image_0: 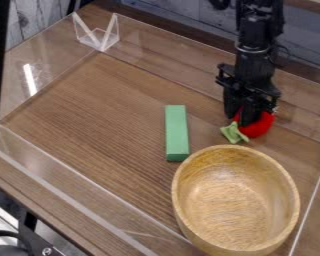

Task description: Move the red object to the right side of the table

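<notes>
Flat green rectangular block [178,133] lying lengthwise mid-scene, large round light wooden bowl [236,197] standing upright and empty just beside the block's near end, small clear acrylic V-shaped stand [96,32] well apart at the far left corner
</notes>
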You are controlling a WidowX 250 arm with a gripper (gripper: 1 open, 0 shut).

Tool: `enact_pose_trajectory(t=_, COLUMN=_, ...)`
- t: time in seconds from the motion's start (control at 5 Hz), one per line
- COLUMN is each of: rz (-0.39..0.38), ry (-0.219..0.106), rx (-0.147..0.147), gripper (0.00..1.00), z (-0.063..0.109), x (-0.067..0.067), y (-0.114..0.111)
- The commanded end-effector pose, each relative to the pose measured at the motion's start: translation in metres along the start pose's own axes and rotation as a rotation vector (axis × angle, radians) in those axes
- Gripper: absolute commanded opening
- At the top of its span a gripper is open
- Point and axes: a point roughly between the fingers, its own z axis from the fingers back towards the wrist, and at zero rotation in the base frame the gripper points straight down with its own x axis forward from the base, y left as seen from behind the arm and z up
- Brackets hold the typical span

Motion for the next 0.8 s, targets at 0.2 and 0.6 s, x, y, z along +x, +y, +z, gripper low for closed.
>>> enact_pose_trajectory(t=0.2, rz=0.130, ry=-0.105, rx=0.026, gripper=1.00, z=0.042, x=0.005, y=0.003)
enact_pose_trajectory(t=0.6, rz=0.179, ry=-0.215, rx=0.050, gripper=1.00, z=0.097, x=-0.004, y=0.019)
